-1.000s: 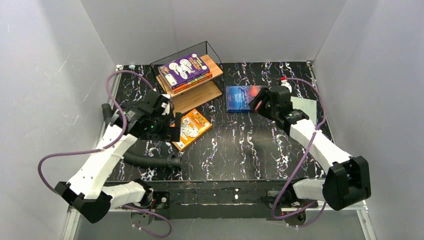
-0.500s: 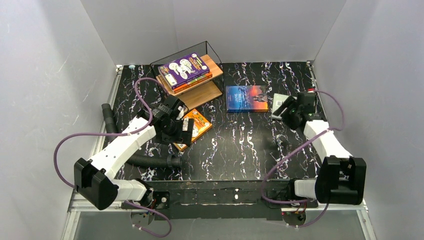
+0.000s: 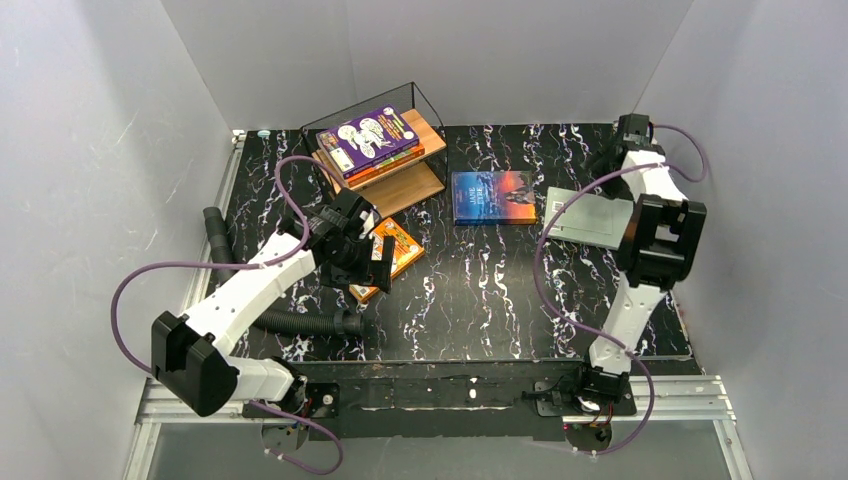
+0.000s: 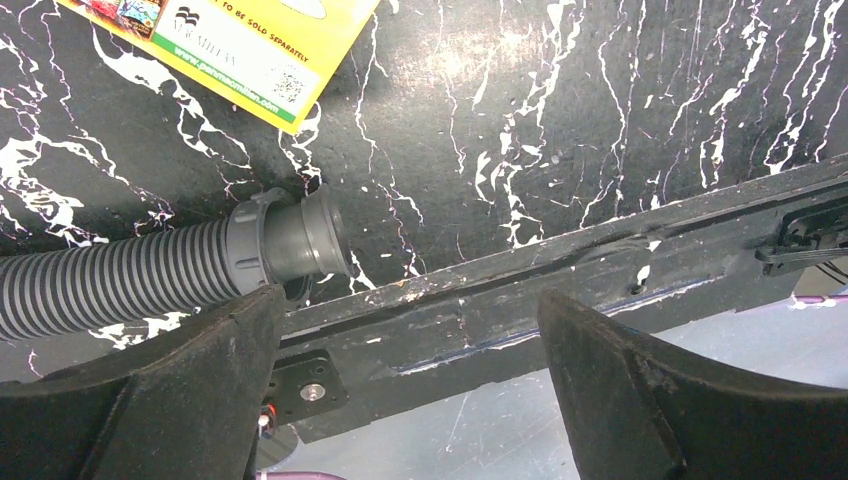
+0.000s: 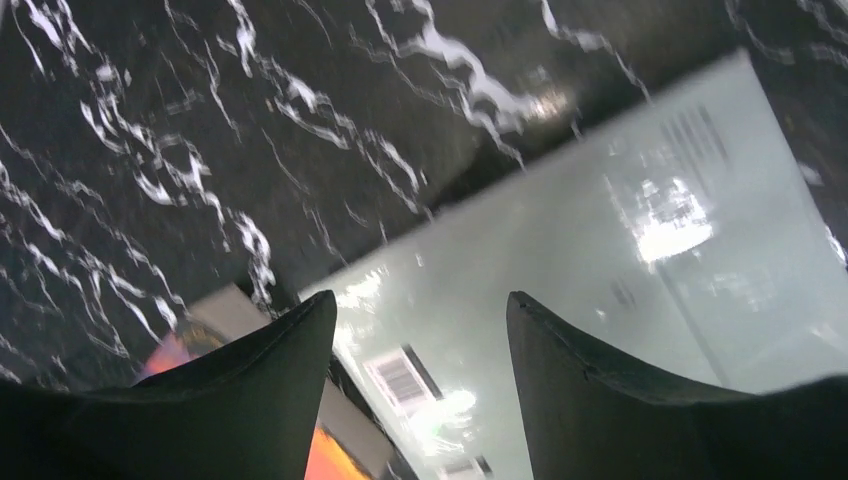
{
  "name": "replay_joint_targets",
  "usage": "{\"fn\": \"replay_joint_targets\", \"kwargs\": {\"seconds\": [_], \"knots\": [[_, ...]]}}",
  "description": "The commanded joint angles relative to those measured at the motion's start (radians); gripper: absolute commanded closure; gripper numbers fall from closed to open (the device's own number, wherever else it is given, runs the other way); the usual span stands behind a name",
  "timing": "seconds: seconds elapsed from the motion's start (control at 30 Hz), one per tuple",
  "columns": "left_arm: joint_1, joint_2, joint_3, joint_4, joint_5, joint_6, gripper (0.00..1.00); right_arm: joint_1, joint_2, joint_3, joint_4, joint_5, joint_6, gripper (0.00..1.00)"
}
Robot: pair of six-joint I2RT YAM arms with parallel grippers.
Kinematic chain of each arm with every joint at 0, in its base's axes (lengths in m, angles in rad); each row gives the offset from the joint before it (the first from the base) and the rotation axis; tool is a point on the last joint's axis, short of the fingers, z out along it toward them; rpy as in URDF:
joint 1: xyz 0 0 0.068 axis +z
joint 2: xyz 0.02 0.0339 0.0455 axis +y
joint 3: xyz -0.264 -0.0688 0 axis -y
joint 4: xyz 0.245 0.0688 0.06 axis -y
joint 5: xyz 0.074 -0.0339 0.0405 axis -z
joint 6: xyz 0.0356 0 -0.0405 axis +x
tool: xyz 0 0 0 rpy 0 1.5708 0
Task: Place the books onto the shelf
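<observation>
Left hand, spread wide and empty, hovers in front of the shelf; right hand, partly spread and empty, hangs over the grey-green book right of it.

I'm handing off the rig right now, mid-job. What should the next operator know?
Left hand: open, empty, by the orange book's near edge.
Right hand: open, empty, over the grey-green book.
Done: purple book tops a stack on the shelf's upper board.
Left: orange, grey-green and the blue book, all flat on the table.
</observation>
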Motion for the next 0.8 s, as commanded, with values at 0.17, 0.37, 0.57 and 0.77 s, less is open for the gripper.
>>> {"fn": "replay_joint_targets", "kwargs": {"seconds": [0.17,0.37,0.57,0.77], "knots": [[-0.004,-0.042,-0.015,-0.093,0.016,-0.027,0.02,-0.011,0.305,0.507,-0.305,0.017,-0.018,0.29],[-0.004,-0.041,-0.02,-0.093,0.022,-0.033,0.02,-0.01,0.396,0.549,-0.367,-0.028,-0.014,0.29],[-0.004,-0.042,-0.026,-0.088,0.022,-0.039,0.02,-0.01,0.259,0.265,-0.261,-0.093,-0.02,0.29],[-0.006,-0.023,-0.041,-0.062,0.041,-0.056,0.02,0.001,0.045,-0.127,-0.079,-0.218,-0.004,0.3]]}}
